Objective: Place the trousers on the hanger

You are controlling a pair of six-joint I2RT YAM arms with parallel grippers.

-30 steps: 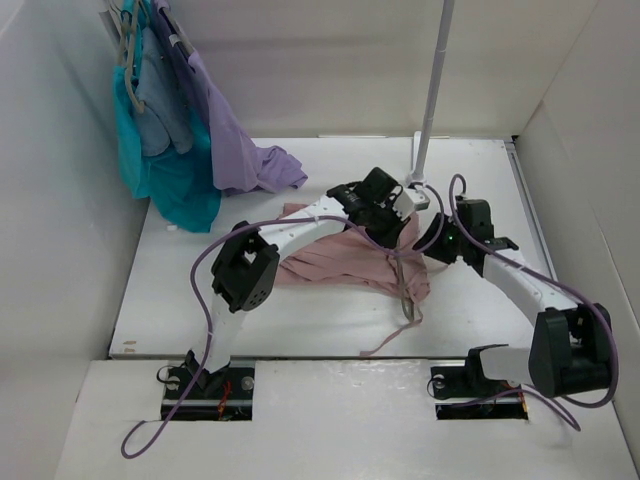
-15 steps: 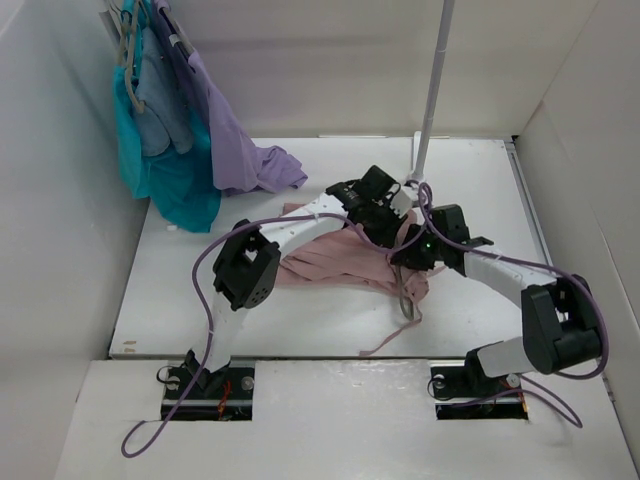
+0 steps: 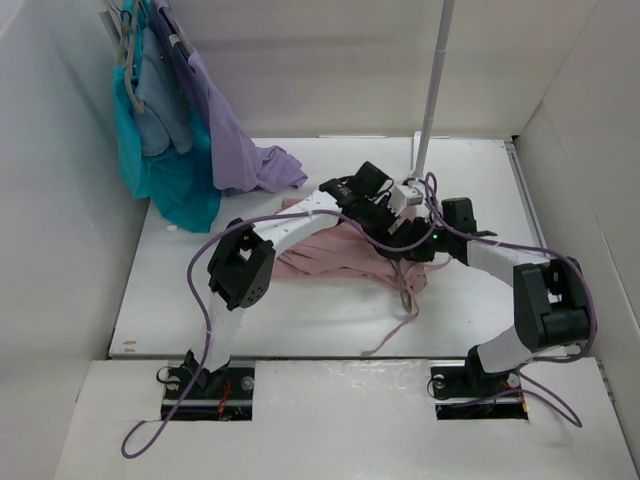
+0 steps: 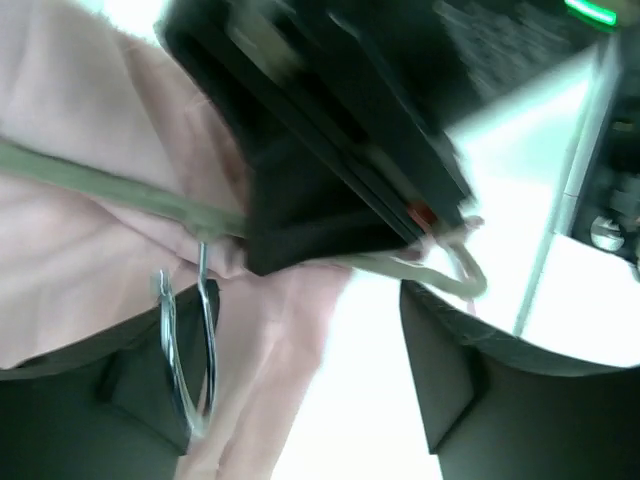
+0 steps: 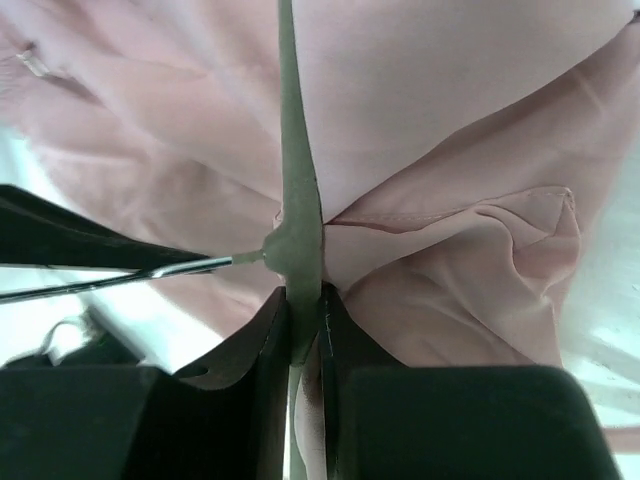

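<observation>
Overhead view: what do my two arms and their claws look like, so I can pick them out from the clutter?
Both the left arm and right arm have white links joined by chunky black joint housings. A purple cable loops loosely along each. A small green light glows near the right wrist. The right claw has flat dark fingers.

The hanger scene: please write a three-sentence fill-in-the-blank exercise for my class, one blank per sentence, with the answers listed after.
The right gripper has its fingers shut on the bar of the ____.
The trousers lying on the table are ____ in colour.
The lilac garment and the teal garment hang above the table's far ____ corner.
Missing words: hanger; pink; left.
</observation>
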